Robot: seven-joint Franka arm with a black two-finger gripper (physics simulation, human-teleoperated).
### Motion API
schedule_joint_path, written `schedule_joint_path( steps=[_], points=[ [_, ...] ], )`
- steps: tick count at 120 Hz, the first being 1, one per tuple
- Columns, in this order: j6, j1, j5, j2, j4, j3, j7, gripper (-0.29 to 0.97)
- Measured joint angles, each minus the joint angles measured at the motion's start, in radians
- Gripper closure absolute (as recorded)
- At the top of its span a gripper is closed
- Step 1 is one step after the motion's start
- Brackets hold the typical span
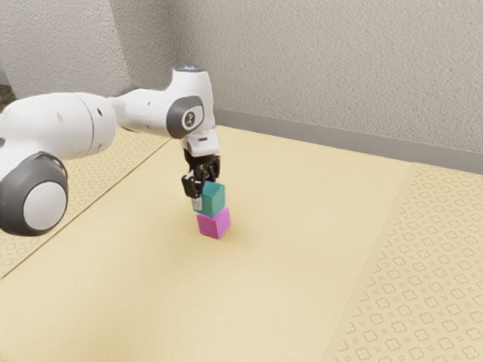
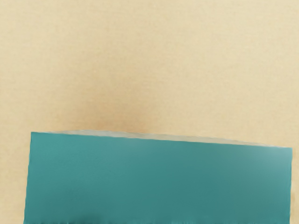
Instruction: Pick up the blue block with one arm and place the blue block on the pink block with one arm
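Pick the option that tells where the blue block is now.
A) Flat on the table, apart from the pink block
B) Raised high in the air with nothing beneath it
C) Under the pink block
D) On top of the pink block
D: in the exterior view the blue block stands directly on the pink block, their faces meeting, with the gripper right at the blue block's upper part.

Arm [image 1: 75, 124] outstretched — wrist [image 1: 198, 142] straight down

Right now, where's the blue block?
In the exterior view, the blue block sits on top of the pink block, left of centre on the tan table, with the gripper at its upper left side.
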State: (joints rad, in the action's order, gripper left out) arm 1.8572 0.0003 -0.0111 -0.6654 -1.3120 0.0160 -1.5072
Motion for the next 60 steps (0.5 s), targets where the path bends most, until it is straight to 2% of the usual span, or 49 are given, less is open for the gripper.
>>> schedule_joint_path(
  steps=[28, 60],
  points=[
    [0.003, 0.007, -0.004, -0.024, 0.039, 0.0, -0.079, 0.32],
    [0.005, 0.02, -0.009, -0.035, 0.062, -0.001, -0.077, 0.31]
  ],
)
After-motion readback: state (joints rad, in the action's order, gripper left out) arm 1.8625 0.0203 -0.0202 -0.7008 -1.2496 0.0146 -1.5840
